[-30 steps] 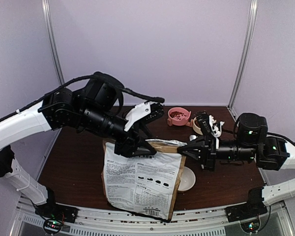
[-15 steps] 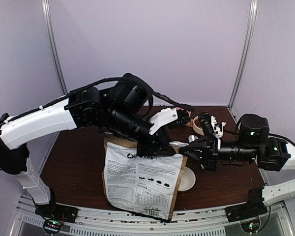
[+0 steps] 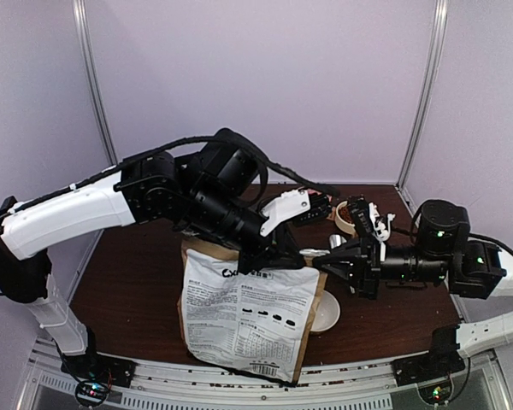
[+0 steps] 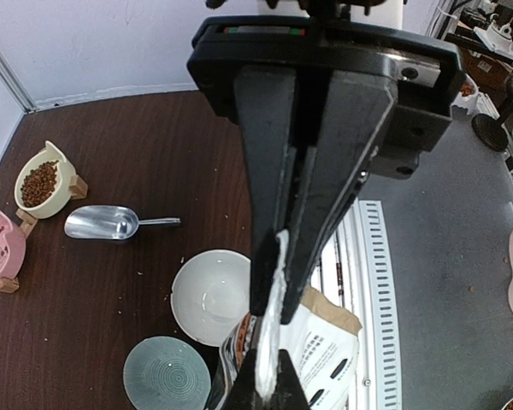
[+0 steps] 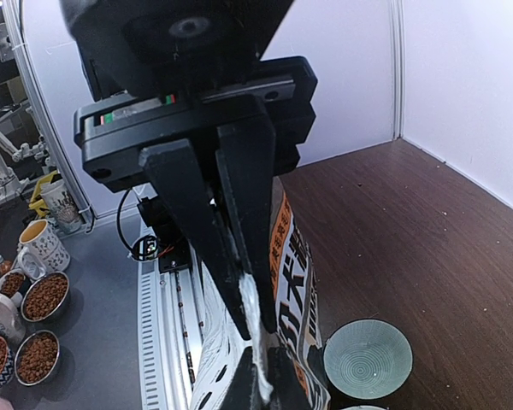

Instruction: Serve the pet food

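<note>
The left gripper (image 4: 278, 312) is clamped on the top edge of the upright white-and-brown paper bag (image 3: 244, 312). The right gripper (image 5: 250, 320) pinches that edge too. Beyond the bag, reddish-brown kibble pellets (image 4: 39, 182) sit in round heaps, with no long axis, in a cream bowl (image 4: 66, 192) and a pink bowl (image 4: 10, 256).

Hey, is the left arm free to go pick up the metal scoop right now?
Probably not yet. The left gripper is shut on the top edge of the food bag, so it would have to let go first. The scoop lies in the open on the table, nothing covering it.
</note>
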### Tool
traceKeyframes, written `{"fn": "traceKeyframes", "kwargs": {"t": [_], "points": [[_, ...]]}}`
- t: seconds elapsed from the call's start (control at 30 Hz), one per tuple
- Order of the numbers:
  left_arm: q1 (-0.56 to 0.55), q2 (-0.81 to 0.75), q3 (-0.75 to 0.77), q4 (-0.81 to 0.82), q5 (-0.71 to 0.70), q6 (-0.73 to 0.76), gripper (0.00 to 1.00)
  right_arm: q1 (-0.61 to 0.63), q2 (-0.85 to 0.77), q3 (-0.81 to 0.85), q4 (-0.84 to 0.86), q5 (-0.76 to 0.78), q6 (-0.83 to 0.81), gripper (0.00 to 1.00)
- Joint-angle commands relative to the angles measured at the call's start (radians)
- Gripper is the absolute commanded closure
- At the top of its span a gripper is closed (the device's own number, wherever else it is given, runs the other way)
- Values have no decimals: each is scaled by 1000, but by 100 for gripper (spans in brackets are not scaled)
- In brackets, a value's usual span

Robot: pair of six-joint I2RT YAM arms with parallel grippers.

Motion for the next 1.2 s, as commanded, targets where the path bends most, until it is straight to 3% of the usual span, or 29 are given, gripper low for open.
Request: {"fn": "traceKeyframes", "kwargs": {"t": [0.0,0.1,0.23,0.33,0.47,0.6,0.67,1.07,1.17], "points": [[-13,-14,33,-14,-28,25,92,-4,-40,-9,43,43,4,100],[-11,-38,25,-50,-94,41,80,-4,-45,-16,49,49,8,100],[-1,-80,-22,-67,-149,52,79,-4,-42,-17,56,49,12,100],[10,-109,-51,-63,-159,47,82,-4,-35,-17,62,48,15,100],[10,-105,-49,-60,-109,38,100,-4,-21,-12,76,41,21,100],[10,-95,-45,-45,-78,30,100,-4,10,-2,82,40,24,84],[10,-93,-46,-33,-72,27,100,-4,31,9,77,35,25,80],[10,-94,-49,-28,-65,22,100,0,73,24,140,7,41,74],[10,-94,-47,-28,-65,22,100,0,74,24,141,10,39,81]]}}
